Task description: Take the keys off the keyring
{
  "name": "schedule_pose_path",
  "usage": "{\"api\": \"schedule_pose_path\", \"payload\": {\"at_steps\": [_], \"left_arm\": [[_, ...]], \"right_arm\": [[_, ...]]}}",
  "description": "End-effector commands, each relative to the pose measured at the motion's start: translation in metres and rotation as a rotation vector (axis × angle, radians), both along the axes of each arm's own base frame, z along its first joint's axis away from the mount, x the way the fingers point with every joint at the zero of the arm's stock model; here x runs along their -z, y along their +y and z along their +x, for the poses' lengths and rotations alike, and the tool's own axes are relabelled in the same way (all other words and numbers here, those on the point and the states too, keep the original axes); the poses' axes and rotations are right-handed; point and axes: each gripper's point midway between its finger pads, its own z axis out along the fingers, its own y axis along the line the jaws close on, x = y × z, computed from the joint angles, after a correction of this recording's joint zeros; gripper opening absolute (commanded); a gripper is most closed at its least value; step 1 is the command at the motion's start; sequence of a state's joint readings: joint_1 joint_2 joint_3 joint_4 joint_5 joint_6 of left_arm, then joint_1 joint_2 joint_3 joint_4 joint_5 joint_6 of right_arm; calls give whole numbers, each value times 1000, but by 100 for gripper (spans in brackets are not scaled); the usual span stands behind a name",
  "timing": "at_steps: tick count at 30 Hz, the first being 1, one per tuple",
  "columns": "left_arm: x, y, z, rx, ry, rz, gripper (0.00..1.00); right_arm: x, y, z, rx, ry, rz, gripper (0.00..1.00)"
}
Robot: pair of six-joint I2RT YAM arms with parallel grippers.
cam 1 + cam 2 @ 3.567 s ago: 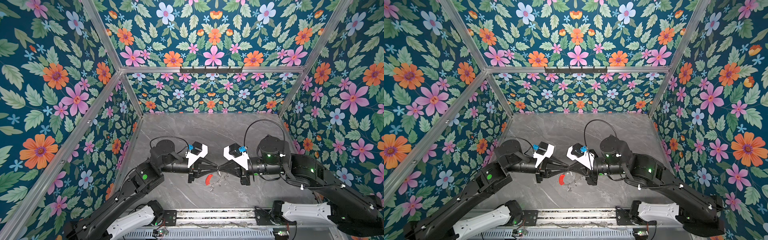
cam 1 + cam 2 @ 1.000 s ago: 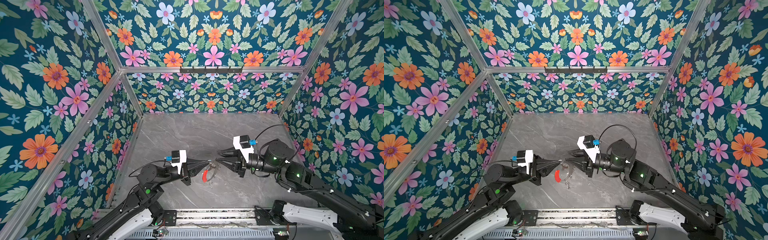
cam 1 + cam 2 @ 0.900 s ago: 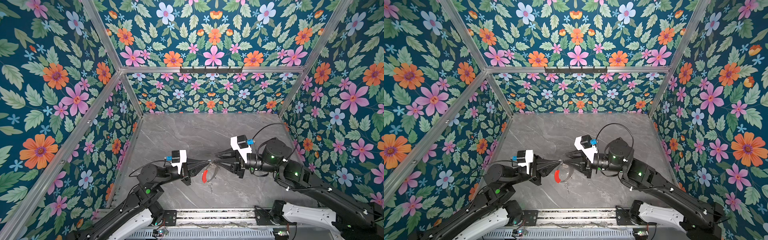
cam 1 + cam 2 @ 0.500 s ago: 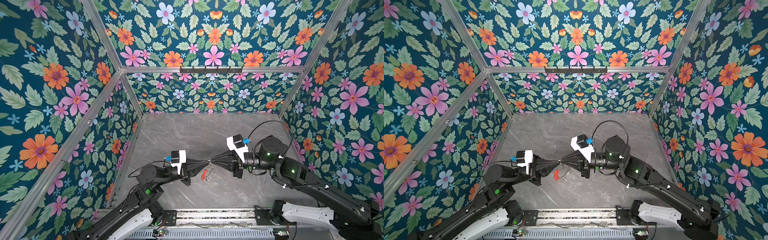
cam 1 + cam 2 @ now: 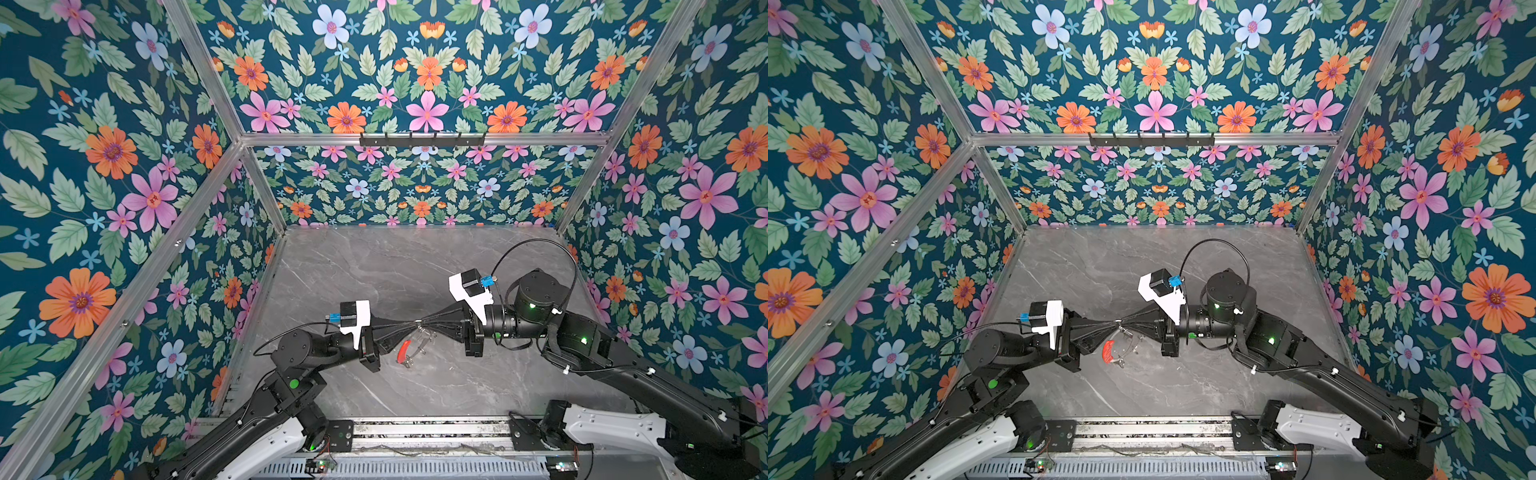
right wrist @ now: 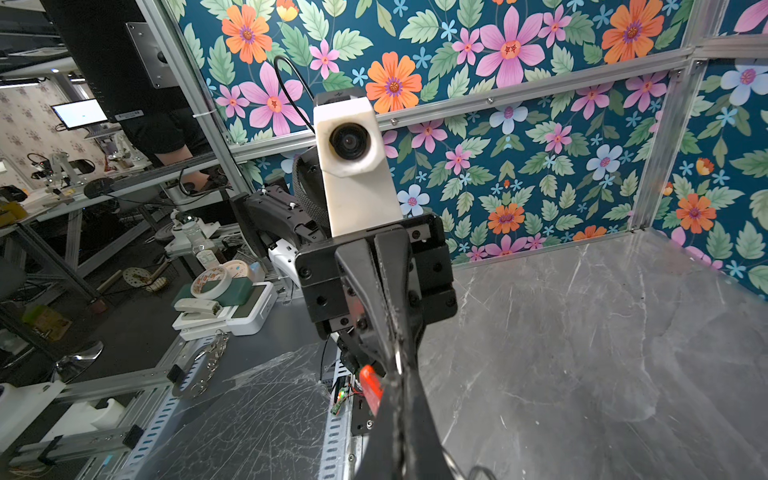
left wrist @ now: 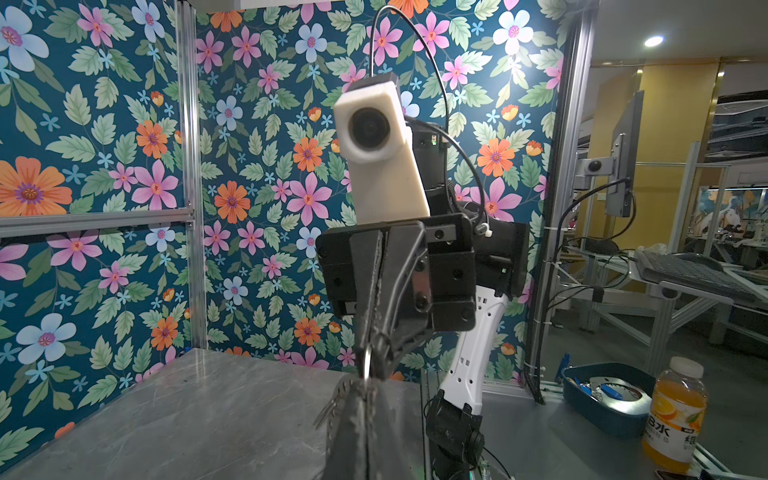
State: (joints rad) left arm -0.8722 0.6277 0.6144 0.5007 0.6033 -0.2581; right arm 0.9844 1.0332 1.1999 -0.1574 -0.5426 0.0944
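Keyring [image 5: 411, 347] suspended well above the desk [image 5: 395, 270], lower centre of both top views, pinched from two sides. Left tool [image 5: 417, 323] closed on the top of the hoop; right tool [image 5: 424, 322] closed tip-to-tip against it, apparently on the same wire or a small attachment there — exact contact too small to resolve. Red sleeve [image 5: 403, 351] hanging on the lower-left arc, clear of both tools. Keys [image 5: 423, 341] visible only as tiny silvery bits dangling at the right of the hoop; count not readable.

Left wrist view: thin ring [image 7: 367, 362] edge-on between the two tool tips, a small metal piece [image 7: 328, 409] sticking out beside the near tool. Right wrist view: red sleeve [image 6: 370, 384] just beside the near tool, hoop otherwise hidden.

Judgement: opposed grip likely meant to steady the hoop with one tool while the other works a key or opens the wire; hanging the ring keeps the keys free to slide.

Room: desk bare around the ring, walls well apart at left, right and upper frame; rail [image 5: 415, 432] near along the lower edge. Ample space to pull tools apart sideways.
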Motion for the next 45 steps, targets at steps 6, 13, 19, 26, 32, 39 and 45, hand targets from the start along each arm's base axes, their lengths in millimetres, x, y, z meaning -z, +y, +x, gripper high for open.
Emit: {"api": "schedule_pose_path", "payload": {"at_steps": [6,13,19,26,32,39,45], "left_arm": [[-1,4,5,-56,16,52,32],[19,-5,0,-6,63,266,51],[27,-22,-2,90,127,389,51],[35,-29,-4,141,170,482,37],[41,-31,-6,167,198,544,37],[49,-37,-5,196,204,572,37],[54,-40,-6,214,208,583,35]], "right_arm": [[2,-7,-4,-2,27,-75,0],[26,-22,-4,18,59,-310,0],[42,-25,-4,4,100,-454,0],[49,-29,-2,9,104,-506,0],[50,-27,-1,4,103,-523,0],[48,-24,-3,-18,107,-520,0],[48,-23,-3,-22,108,-515,0]]}}
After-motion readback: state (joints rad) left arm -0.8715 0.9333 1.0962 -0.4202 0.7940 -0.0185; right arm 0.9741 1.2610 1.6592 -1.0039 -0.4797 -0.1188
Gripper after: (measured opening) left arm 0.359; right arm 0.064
